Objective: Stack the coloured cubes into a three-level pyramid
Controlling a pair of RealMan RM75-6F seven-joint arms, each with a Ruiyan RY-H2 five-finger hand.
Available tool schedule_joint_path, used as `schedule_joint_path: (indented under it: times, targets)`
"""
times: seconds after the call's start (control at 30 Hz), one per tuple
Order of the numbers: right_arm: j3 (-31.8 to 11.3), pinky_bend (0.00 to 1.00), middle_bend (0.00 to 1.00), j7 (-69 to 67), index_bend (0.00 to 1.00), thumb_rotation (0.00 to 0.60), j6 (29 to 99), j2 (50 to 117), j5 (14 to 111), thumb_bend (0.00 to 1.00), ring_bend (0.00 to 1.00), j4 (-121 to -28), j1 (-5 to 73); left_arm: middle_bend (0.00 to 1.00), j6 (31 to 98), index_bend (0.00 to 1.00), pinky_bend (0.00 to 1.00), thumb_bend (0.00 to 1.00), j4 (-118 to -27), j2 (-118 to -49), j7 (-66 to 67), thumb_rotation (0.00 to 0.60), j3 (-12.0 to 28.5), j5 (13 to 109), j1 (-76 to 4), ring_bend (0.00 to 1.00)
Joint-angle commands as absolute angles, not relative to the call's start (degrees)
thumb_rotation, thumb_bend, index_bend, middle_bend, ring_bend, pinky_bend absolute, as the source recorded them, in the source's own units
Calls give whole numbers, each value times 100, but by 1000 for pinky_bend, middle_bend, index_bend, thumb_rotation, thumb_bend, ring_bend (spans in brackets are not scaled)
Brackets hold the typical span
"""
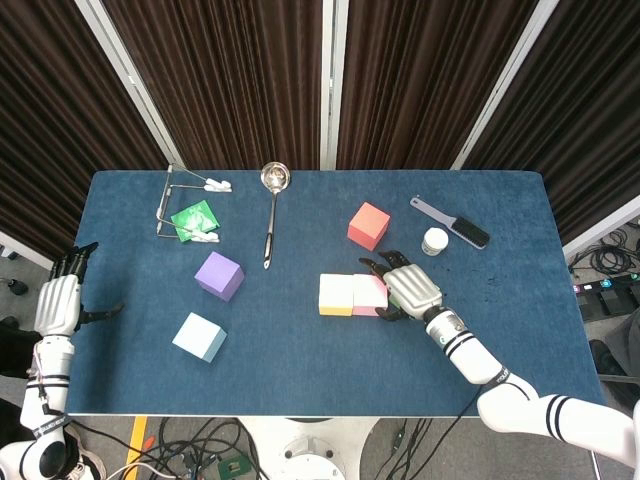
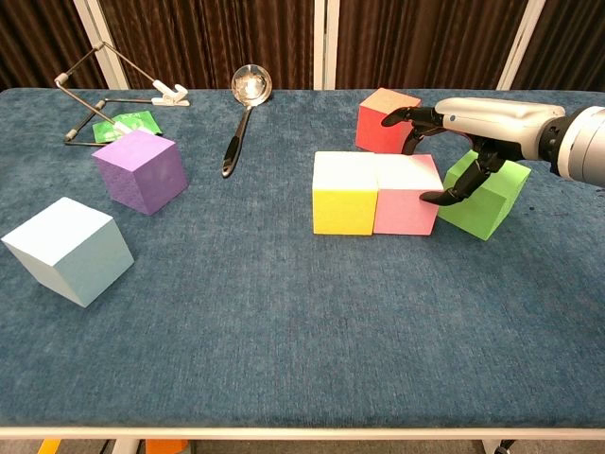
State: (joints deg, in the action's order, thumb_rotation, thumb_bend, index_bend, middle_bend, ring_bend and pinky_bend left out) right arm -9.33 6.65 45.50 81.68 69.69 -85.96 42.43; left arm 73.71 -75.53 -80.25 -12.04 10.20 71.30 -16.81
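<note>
laying the base row — no cube stacked yet

yellow and pink touch; right hand half-curled around pink, pushing it against yellow. red, purple, pale blue loose.

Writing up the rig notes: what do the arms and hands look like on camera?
Both hands have a silver-grey shell on the back and black fingers. The right hand joins at a silver wrist with a small green mark, then a white forearm ringed by black bands. The left hand, at the frame edge, has the same silver back, black fingers and a white arm with dark bands. Loose cables show on both arms.
</note>
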Motion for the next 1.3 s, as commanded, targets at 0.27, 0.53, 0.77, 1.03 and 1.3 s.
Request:
schedule_joint_path:
  times: [0.27, 0.53, 0.77, 1.03, 1.3]
  targets:
    - [-892, 0, 386, 684, 0, 600, 4575, 8172, 6927, 288, 0, -8641, 4280, 95, 7285, 92, 65, 102, -7522, -8065, -1189, 600, 1027, 7150, -1680, 0]
    - [-900, 0, 386, 683, 0, 600, 4598, 8236, 6882, 298, 0, -8594, 4329, 95, 7249, 92, 63, 102, -7475, -8091, -1192, 600, 1036, 7156, -1663, 0]
    - [-906, 0, 386, 664, 0, 600, 4621, 8303, 6877, 301, 0, -8544, 4367, 95, 7219, 92, 63, 102, -7418, -8118, -1204, 600, 1029, 7176, -1651, 0]
    - [-916, 0, 386, 610, 0, 600, 4659, 8387, 6896, 301, 0, -8464, 4398, 95, 7192, 92, 63, 102, -7351, -8143, -1262, 600, 1045, 7189, -1642, 0]
    - [-936, 0, 386, 522, 0, 600, 4700, 8449, 6942, 303, 0, -8410, 4422, 95, 7157, 92, 63, 103, -7306, -8153, -1294, 600, 1049, 7187, -1628, 0]
